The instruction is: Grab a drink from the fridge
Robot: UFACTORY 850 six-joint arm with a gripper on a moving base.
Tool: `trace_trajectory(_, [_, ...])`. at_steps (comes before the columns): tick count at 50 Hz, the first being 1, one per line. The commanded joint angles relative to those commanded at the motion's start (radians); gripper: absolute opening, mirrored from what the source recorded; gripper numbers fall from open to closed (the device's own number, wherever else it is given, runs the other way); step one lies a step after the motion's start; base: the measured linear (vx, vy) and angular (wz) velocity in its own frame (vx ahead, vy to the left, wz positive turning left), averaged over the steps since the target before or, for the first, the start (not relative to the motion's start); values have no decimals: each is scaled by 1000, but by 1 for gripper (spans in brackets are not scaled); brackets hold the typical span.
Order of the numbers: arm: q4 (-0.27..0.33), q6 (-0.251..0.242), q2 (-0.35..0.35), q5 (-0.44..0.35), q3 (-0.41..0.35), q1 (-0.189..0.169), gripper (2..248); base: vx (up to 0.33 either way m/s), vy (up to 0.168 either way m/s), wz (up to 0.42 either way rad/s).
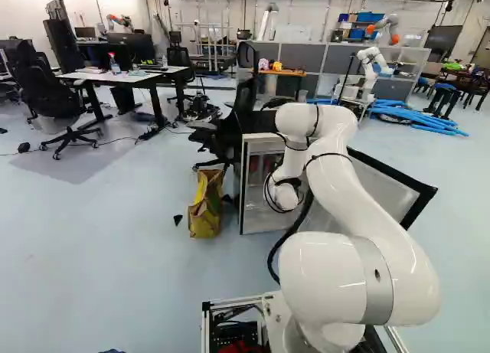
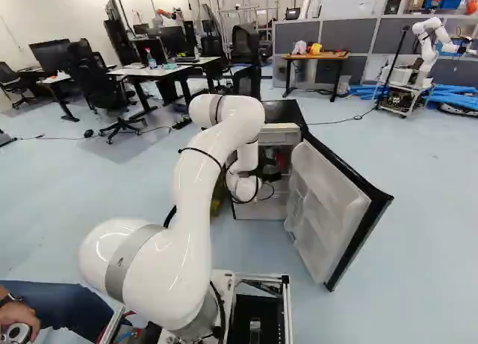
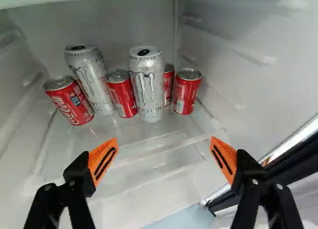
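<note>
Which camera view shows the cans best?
The wrist view: it looks into the fridge, separating four short red cans and two tall silver cans. Both base views show only small dark-red patches inside, partly behind the arm, too small to tell apart.

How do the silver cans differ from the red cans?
The silver cans are taller; the red cans are shorter.
The silver cans have dark tabs; the red cans' tops look plain grey.
Two silver cans show, against four red cans.
Both kinds stand grouped in the fridge, ahead of the open jaws.
</note>
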State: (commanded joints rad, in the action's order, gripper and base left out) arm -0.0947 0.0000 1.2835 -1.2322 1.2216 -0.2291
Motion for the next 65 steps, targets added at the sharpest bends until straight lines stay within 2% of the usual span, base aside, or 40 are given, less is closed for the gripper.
trace_trajectory(15, [-56, 0, 23, 0, 43, -9, 247, 0, 0, 0])
trace_trajectory(39, [-57, 0, 57, 0, 108, -22, 247, 0, 0, 0])
trace_trajectory(65, [-57, 0, 59, 0, 113, -26, 247, 0, 0, 0])
